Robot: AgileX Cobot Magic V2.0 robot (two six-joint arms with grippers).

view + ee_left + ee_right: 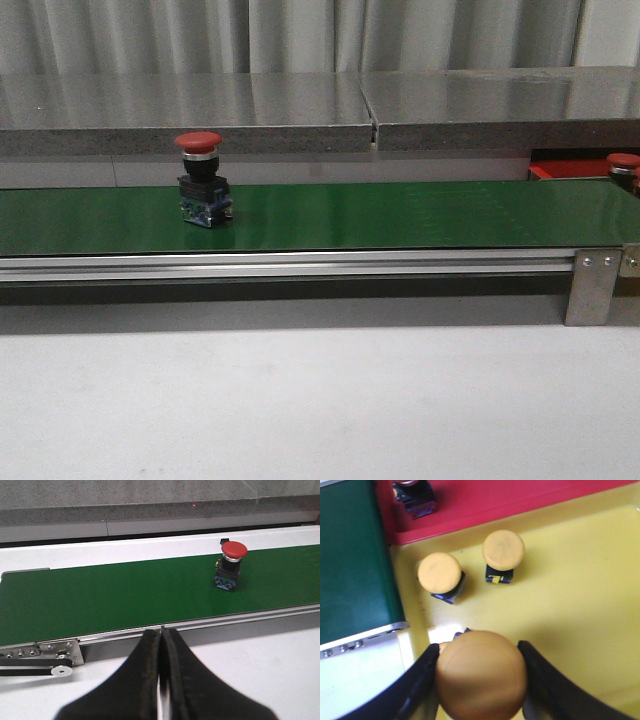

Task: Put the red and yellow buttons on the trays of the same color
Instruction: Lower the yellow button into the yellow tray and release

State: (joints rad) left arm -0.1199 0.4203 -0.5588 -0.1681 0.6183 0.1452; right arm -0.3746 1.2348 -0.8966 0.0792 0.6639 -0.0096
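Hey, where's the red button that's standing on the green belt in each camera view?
Front view: the red button stands upright on the left part of the green belt.
Left wrist view: the button is at upper right, on the belt.
Right wrist view: not in it.
Shared landmark: the green belt, also in the right wrist view.

No readable text, labels, brands or numbers in any view. Blue base of the red button on the belt may carry markings, but too small and blurred to read. Yellow buttons and trays: plain, no print visible.
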